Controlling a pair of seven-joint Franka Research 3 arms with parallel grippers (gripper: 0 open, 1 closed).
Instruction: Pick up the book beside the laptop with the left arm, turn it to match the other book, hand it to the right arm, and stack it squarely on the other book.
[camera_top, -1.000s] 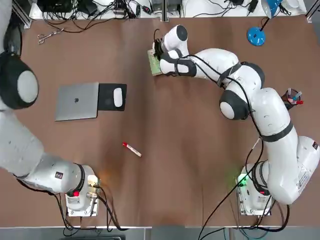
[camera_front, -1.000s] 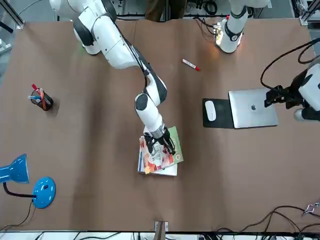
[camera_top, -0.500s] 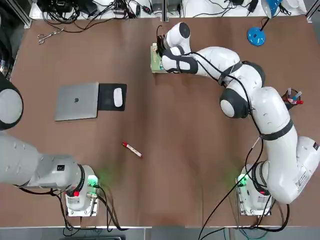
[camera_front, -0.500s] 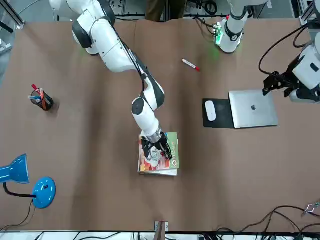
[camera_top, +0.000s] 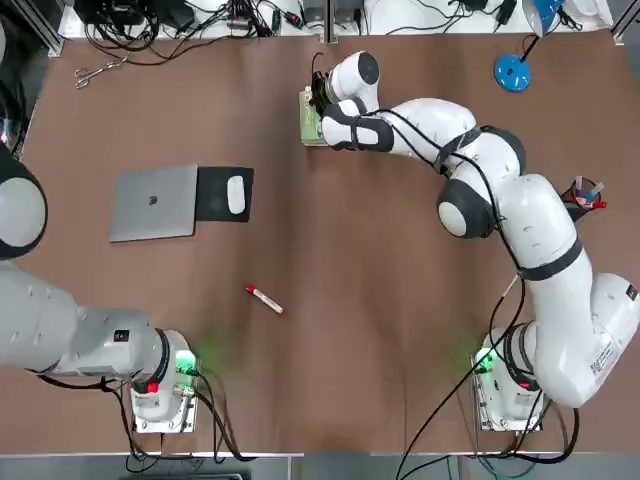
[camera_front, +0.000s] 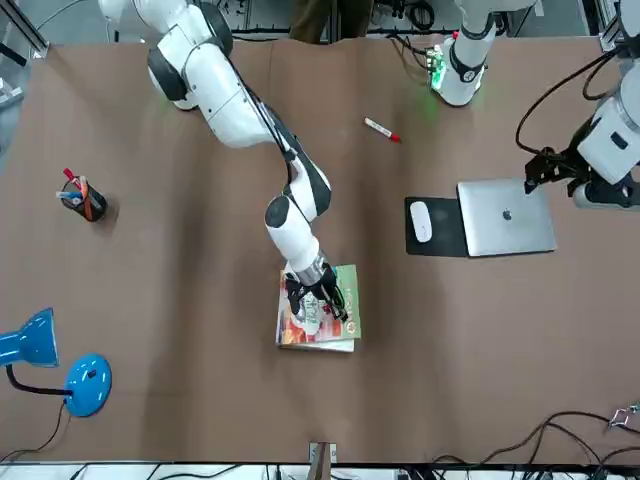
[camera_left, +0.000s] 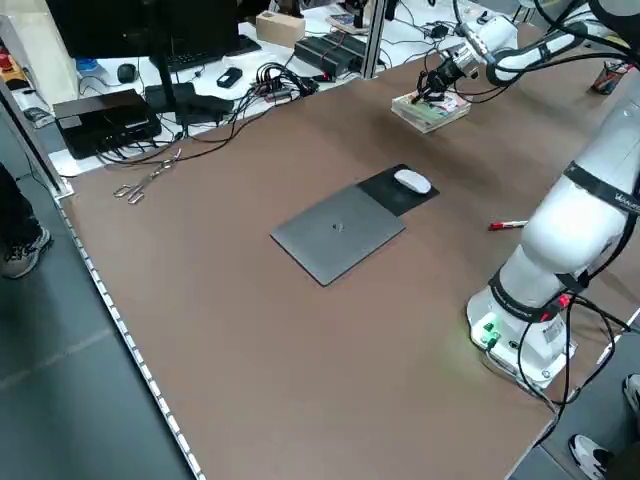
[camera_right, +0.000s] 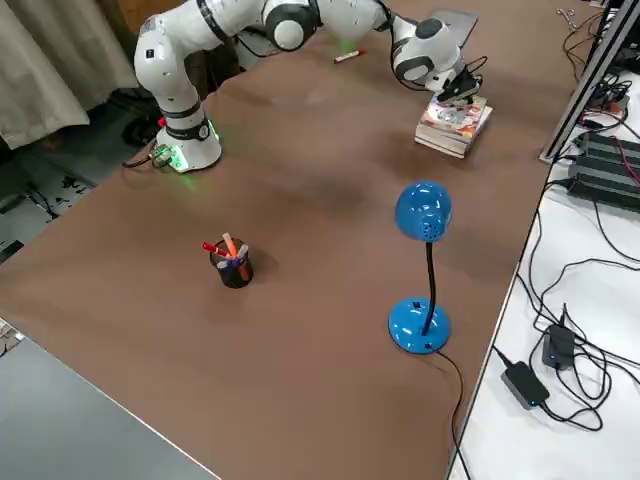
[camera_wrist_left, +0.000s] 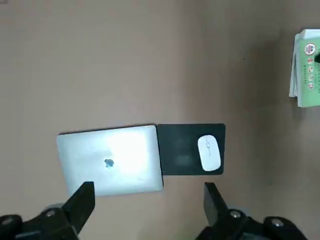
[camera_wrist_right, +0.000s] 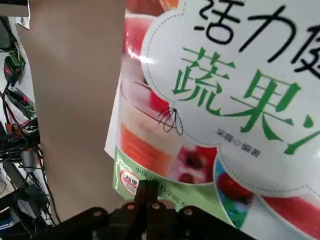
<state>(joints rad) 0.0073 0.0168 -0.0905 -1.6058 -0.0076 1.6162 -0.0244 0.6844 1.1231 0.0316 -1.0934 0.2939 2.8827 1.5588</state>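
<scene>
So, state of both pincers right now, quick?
Left pincer: open, empty, near the laptop.
Right pincer: shut, at the book's green band; whether it grips, can't tell.

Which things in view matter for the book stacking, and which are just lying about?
In the job:
- colourful book, lying over the other book
- other book, underneath
- right gripper, at the colourful book's green band
- left gripper, free, above the table near the laptop

Just lying about:
- laptop
- mouse on its black pad
- red-capped marker
- pen cup
- blue lamp
</scene>
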